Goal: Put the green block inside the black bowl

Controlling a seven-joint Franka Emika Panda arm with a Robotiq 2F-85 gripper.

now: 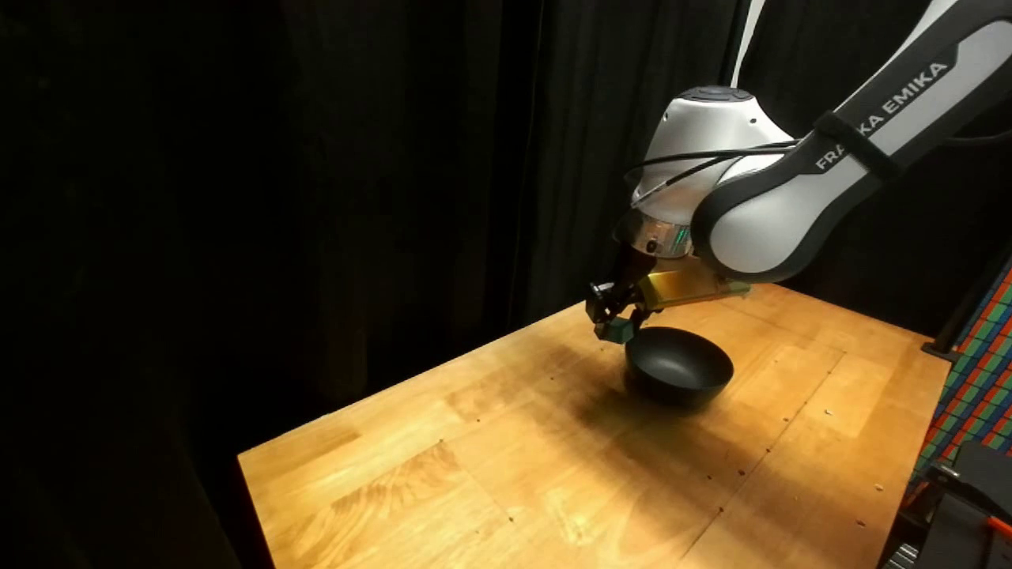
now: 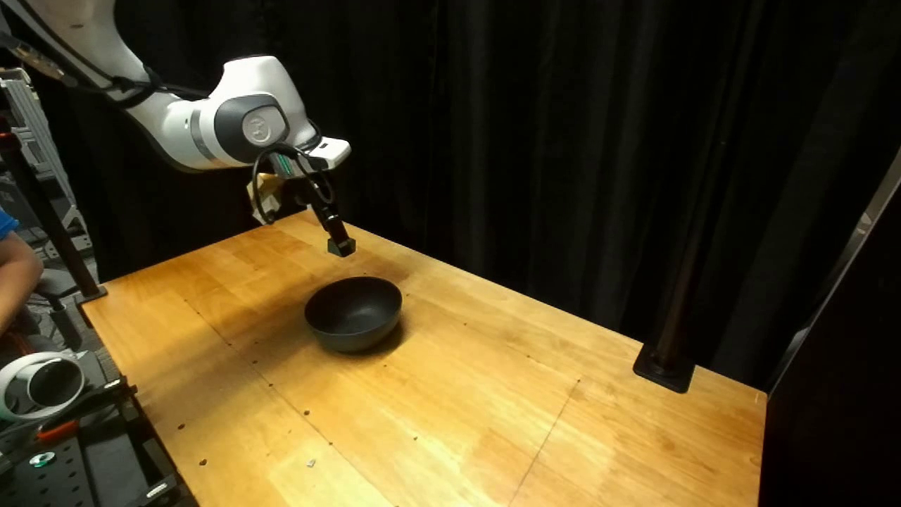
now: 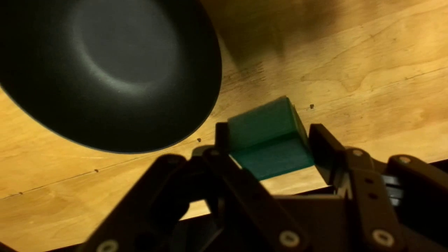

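Grasping the green block (image 1: 615,330): done! It was clamped firmly in the end effector (image 3: 271,138), held clear above the table (image 2: 493,394).
Black bowl (image 2: 355,343): not yet entered; the block was held just beside it.
Drop: a short move over the bowl, then a release, were judged to be left.
Arm (image 1: 767,225): bent and outstretched, its end effector was pointed downward, slightly tilted.

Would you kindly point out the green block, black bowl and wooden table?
Green block (image 3: 264,130), in the wrist view: on the face higher in the picture.
Black bowl (image 1: 678,367), in an exterior view: on its inner floor.
Wooden table (image 2: 479,387), in an exterior view: on its top surface.
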